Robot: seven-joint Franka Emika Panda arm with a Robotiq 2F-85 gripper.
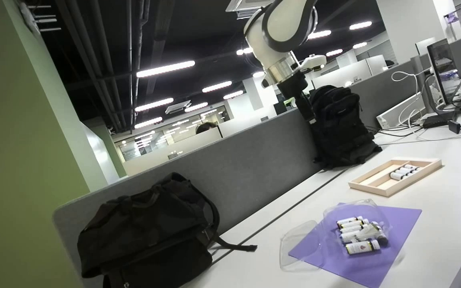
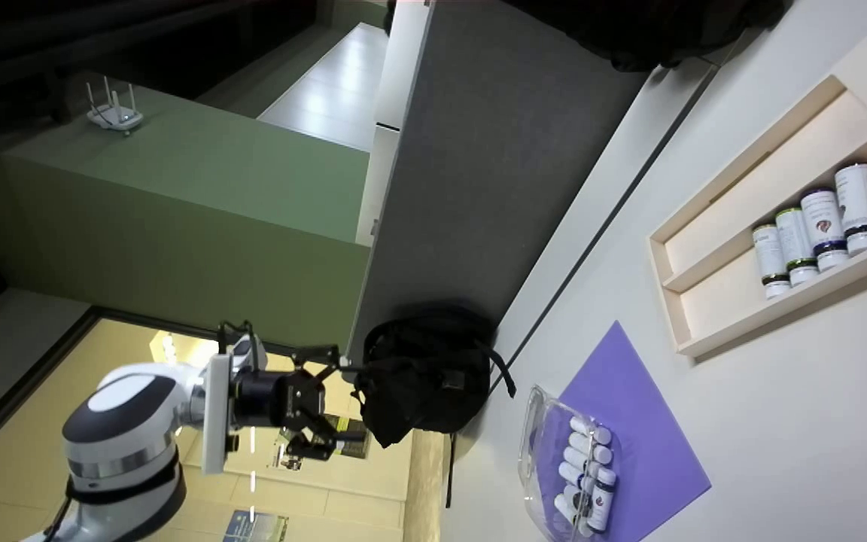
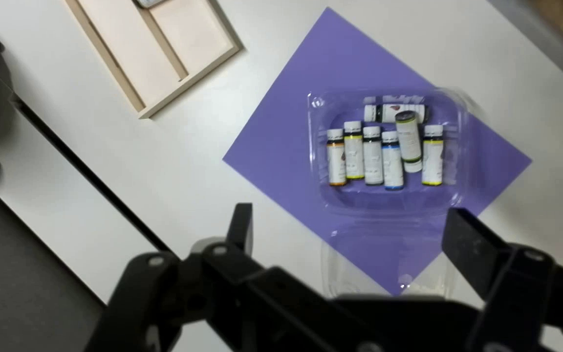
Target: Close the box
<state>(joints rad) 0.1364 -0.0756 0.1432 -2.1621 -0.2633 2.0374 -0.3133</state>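
Note:
The box is a clear plastic clamshell, with its tray [image 3: 384, 199] on a purple sheet [image 3: 281, 132] and several small white-labelled bottles [image 3: 373, 156] in the tray. Its lid [image 3: 359, 244] is folded out open, partly beyond the sheet; my gripper's body hides its outer edge in the wrist view. In both exterior views the box shows with its lid [image 1: 300, 246] open and its clear wall [image 2: 543, 436] glinting. My gripper [image 3: 347, 215] is open and empty, high above the table and apart from the box. It also shows in both exterior views [image 2: 351, 401] [image 1: 309, 116].
A wooden divided tray [image 1: 416, 177] with several bottles lies on the table near the purple sheet. Black backpacks [image 1: 146, 232] [image 1: 340, 128] lean on the grey partition [image 1: 262, 160] along the table's edge. A monitor [image 1: 444, 72] and cables are farther along.

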